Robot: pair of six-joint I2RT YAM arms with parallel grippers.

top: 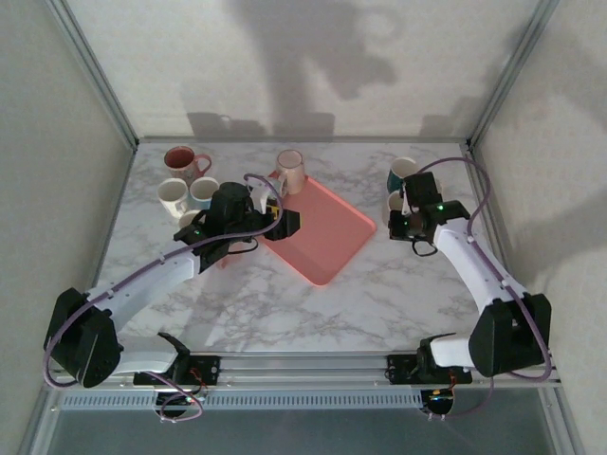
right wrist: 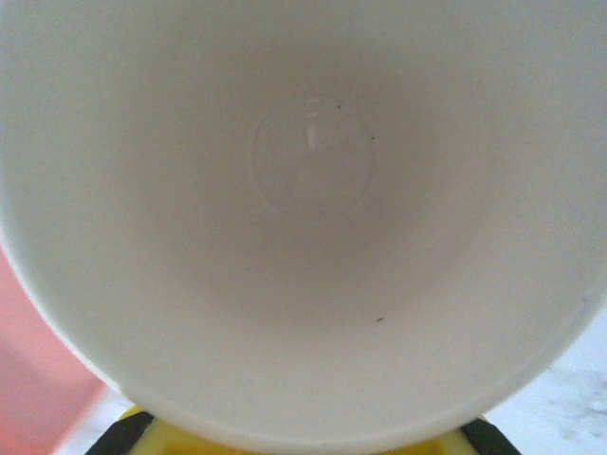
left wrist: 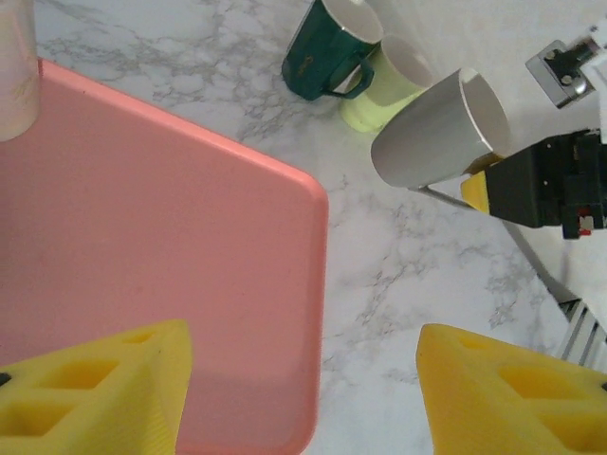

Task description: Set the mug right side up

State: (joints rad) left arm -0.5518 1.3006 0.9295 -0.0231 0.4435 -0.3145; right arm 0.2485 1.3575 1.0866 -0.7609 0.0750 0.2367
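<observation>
**Finding 1.** The grey mug (left wrist: pixel 427 142) is located at upper right of the left wrist view. It appears raised off the marble table (left wrist: pixel 398 284) and is tilted, with its mouth turned to the upper right.

**Finding 2.** The mug is clamped at the handle by the right gripper (top: pixel 410 224). This hold is judged to serve the turn to upright, which is not yet completed.

**Finding 3.** The left gripper (left wrist: pixel 302 379) is held with its fingers apart and nothing between them, over the corner of the pink tray (left wrist: pixel 142 218). It is judged to be kept clear of the mug.
</observation>
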